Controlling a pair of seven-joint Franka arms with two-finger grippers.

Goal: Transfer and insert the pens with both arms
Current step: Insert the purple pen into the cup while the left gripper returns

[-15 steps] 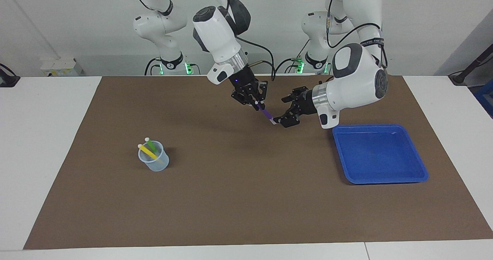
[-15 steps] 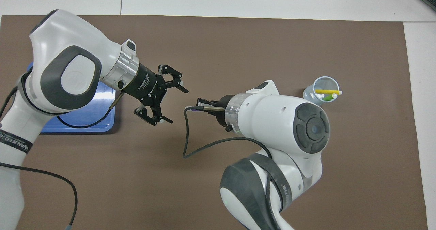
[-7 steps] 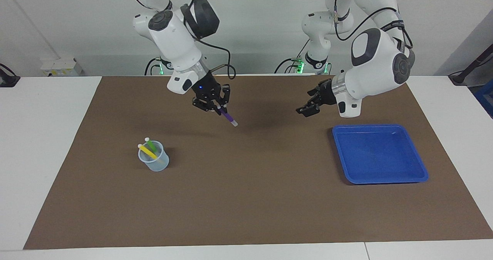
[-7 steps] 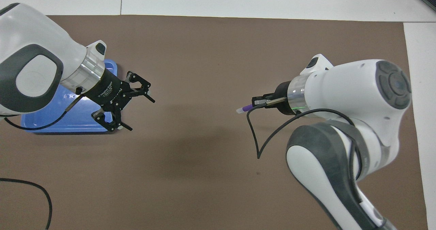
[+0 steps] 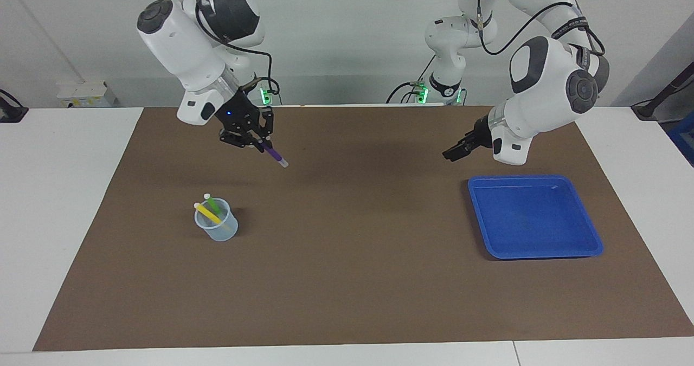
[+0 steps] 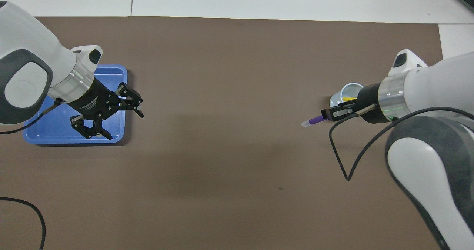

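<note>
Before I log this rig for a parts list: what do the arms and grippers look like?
Both arms are glossy white with dark grey joint caps, silver wrist rings and loose black cables. The left gripper and right gripper are black, two-fingered, of open linkage; the left bears small white lettering.

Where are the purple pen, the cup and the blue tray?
purple pen [image 5: 272, 153]: facing view, its purple barrel below the right gripper.
cup [image 5: 218, 229]: facing view, its clear wall.
blue tray [image 5: 535, 216]: facing view, its bare floor.
</note>
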